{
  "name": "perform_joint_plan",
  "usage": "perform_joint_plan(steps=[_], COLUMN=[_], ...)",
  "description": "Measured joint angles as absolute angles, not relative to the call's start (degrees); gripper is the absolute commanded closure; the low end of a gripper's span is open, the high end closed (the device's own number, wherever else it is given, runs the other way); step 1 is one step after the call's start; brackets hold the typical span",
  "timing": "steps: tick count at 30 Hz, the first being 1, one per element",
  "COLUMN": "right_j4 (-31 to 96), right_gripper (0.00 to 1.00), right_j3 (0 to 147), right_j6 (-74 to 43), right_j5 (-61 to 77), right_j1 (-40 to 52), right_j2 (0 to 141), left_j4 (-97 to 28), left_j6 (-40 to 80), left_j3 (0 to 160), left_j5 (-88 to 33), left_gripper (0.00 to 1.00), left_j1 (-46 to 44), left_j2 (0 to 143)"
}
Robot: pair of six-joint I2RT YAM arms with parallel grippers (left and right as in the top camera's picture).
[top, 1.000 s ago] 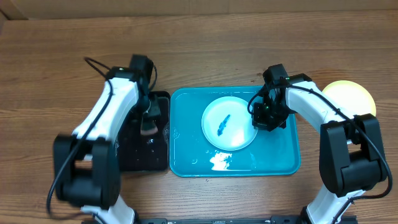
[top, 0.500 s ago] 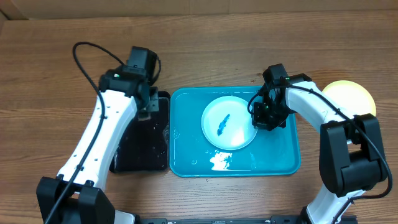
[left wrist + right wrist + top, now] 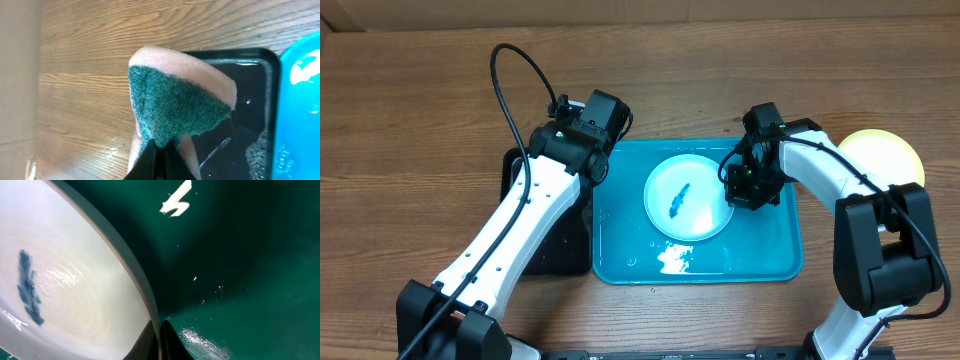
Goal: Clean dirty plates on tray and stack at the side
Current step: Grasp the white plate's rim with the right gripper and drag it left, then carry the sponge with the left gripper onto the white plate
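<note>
Left claw (image 3: pixel 161 150), tight on sponge (image 3: pixel 175 100), higher above tray (image 3: pixel 760 255)

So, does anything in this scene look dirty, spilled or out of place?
Yes. The plate on the tray has a dark blue smear at its centre, so it is dirty. Water droplets lie on the tray floor beside it. Nothing looks broken.
</note>
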State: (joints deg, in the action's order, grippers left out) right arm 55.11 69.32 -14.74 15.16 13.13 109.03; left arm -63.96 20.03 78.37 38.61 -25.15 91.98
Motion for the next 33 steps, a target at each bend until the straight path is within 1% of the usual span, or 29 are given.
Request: perform_joint_plan(steps=[11,17,21,26,30,33], right_j4=[55.1,55.1,55.1,55.1,55.0,54.0], right_gripper=[0.96,0.96,0.96,0.96,0.96,0.96], right_j3=[69.3,69.3,69.3,69.3,69.3,69.3], right_j6=[-14.7,-14.7,-14.8,-14.8,-14.7,-14.7], right_j5=[15.2,15.2,15.2,15.2,15.2,15.7], right_j1=[13.1,13.1,13.1,13.1,13.1,13.4], right_j2=[109.0,109.0,109.0,109.0,109.0,109.0], left_j4=[-64.7,-64.7,-65.5,-66.0,-63.4,-60.7], left_j6=[22.3,22.3,22.5,23.0,22.1,21.2], left_j3=[78.4,78.4,78.4,78.4,78.4,78.4], left_j5=[40.2,38.3,30.5,18.1,7.0,-1.4], left_gripper=[0.96,0.96,0.96,0.96,0.96,0.96], left_j1=[-25.1,-25.0,-23.7,-19.0,-16.2,-15.9], left_j2=[92.0,92.0,92.0,92.0,92.0,92.0])
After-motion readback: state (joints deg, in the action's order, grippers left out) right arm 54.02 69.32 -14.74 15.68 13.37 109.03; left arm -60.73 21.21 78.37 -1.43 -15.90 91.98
